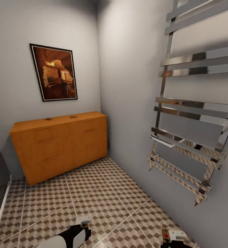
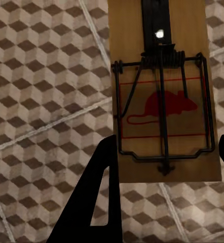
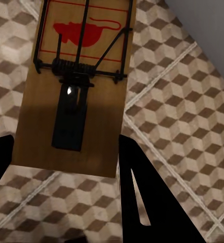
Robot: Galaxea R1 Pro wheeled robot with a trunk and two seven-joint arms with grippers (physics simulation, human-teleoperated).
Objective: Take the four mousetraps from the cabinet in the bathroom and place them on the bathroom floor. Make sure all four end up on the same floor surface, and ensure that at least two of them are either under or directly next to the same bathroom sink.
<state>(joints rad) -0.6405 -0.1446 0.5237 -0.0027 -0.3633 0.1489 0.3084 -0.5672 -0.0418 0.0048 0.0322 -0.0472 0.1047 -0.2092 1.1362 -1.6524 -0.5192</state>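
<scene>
Room: grey-walled bathroom corner in my head view, with the cube-patterned bathroom floor (image 1: 103,196) across the lower frame, a chrome towel rail (image 1: 193,117) at the right and a framed brown picture (image 1: 54,72) at upper left.
Cabinet: the orange-brown cabinet (image 1: 58,144) stands against the far wall at left centre, drawers closed; two small dark items lie on its top, too small for me to name.
Left hand: my left hand (image 2: 165,167) is pinching a mousetrap (image 2: 162,96) by its edges, one dark finger (image 2: 99,197) along the plate's side and the other just in view at the frame's right edge.
Right hand: my right hand (image 3: 66,162) grips the second mousetrap (image 3: 79,86) the same way, fingers against both sides of the plate's near end.
Long axis: each trap's long side runs straight out along the fingers, flat face toward the wrist camera, tiles behind it.
Key relation: both traps hang above the floor, and I judge the coming move is a turn of my body to the right, both arms held as they are. No sink shows here, so I cannot yet tell which arm is nearer to it.
Markings: red mouse silhouette inside a red rectangle on each plate; no readable lettering.
Other traps: I cannot say from these views where the remaining two are.
</scene>
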